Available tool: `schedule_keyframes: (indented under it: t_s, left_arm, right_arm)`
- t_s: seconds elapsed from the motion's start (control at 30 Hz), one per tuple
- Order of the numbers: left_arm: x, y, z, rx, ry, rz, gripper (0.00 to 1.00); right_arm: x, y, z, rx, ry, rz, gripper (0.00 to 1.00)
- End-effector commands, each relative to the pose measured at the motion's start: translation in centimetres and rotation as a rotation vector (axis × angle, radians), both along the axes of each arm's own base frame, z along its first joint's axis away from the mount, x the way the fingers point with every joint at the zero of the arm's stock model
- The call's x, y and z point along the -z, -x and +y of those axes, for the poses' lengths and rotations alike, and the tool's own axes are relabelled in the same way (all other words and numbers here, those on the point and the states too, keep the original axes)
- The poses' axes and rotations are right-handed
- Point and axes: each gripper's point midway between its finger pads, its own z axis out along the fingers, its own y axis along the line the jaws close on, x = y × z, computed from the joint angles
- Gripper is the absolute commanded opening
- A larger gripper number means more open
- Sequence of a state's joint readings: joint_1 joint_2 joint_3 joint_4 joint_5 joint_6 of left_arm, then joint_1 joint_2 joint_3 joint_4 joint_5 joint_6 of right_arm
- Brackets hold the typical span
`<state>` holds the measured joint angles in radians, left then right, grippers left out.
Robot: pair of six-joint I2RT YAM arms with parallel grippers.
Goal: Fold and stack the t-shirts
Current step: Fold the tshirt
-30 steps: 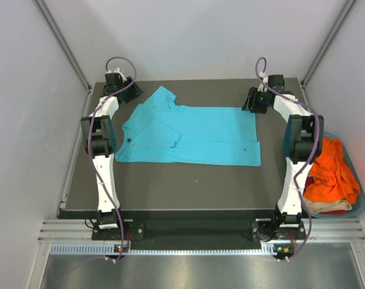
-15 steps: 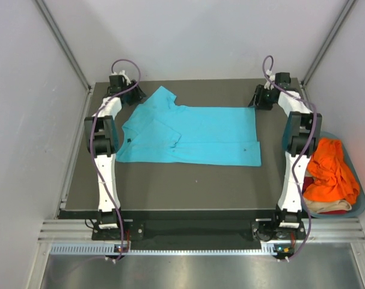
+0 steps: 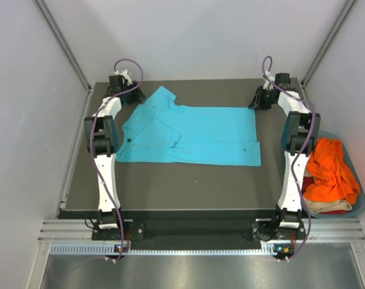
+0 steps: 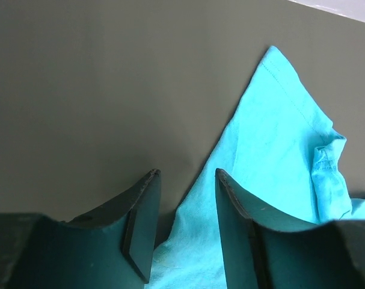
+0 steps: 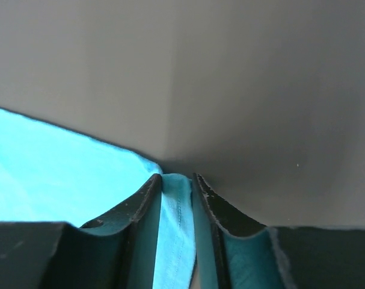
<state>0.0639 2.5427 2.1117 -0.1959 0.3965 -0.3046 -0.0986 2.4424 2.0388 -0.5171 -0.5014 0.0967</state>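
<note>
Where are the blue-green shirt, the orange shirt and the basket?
turquoise shirt (image 3: 197, 135), top view, middle of its body.
orange shirt (image 3: 332, 173), top view, middle of the crumpled heap.
basket (image 3: 361, 200), top view, its right rim.

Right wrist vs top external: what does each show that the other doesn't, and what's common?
Only right wrist: the right gripper close up, a hem corner of the bright turquoise cloth t-shirt filling the gap between its fingers. Only top external: that shirt's whole outline, the left gripper at its far-left edge, and a blue-grey plastic basket holding an orange cloth shirt. Both: turquoise shirt, dark grey tabletop.
</note>
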Motion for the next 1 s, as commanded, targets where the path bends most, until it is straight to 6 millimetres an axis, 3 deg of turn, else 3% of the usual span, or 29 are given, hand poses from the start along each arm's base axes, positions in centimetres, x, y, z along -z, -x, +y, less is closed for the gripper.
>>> schedule_keyframes:
  t_s: [0.0,0.13,0.2,0.27,0.37,0.43,0.53,0.73,0.8,0.83,0.93,0.97]
  left_arm:
    - [0.1,1.2,0.0,0.038,-0.030,0.026,0.44]
    - [0.0,0.9,-0.2,0.051,-0.028,0.014,0.36]
    - [-0.2,0.7,-0.3,0.052,-0.028,0.005,0.22]
    - [-0.4,0.4,-0.7,0.059,-0.028,-0.005,0.17]
    - [-1.3,0.0,-1.7,0.097,-0.036,-0.047,0.21]
    - [-1.8,-0.2,-2.2,0.122,-0.058,-0.072,0.35]
    - [-1.7,-0.1,-2.7,0.139,-0.089,-0.078,0.42]
    - [-0.4,0.4,-3.1,0.155,-0.145,-0.053,0.46]
    - [0.0,0.5,-2.2,0.128,-0.191,-0.034,0.46]
    - [0.2,0.6,-3.7,0.152,-0.216,-0.034,0.44]
    - [0.7,0.6,-3.6,0.135,-0.243,-0.021,0.42]
    - [0.5,0.3,-3.6,0.126,-0.248,-0.025,0.35]
  right_arm:
    - [-0.2,-1.0,-0.4,-0.018,-0.012,-0.040,0.25]
    - [0.0,-1.3,-0.4,-0.012,-0.023,-0.041,0.15]
    - [-0.1,-1.5,-0.3,-0.008,-0.030,-0.047,0.10]
    - [-0.3,-1.7,-0.2,-0.005,-0.036,-0.057,0.05]
    - [-1.1,-1.9,-0.2,-0.001,-0.043,-0.073,0.04]
    - [-1.4,-1.9,-0.1,0.006,-0.049,-0.074,0.04]
    - [-1.6,-2.0,-0.1,0.011,-0.050,-0.082,0.04]
    - [-1.9,-2.0,-0.2,0.008,-0.047,-0.090,0.05]
    - [-1.8,-2.0,-0.2,0.007,-0.044,-0.088,0.04]
    - [-1.8,-2.0,-0.2,0.008,-0.045,-0.088,0.04]
    - [-1.8,-2.1,-0.2,0.008,-0.044,-0.094,0.04]
    - [-1.8,-2.1,-0.2,0.009,-0.045,-0.096,0.03]
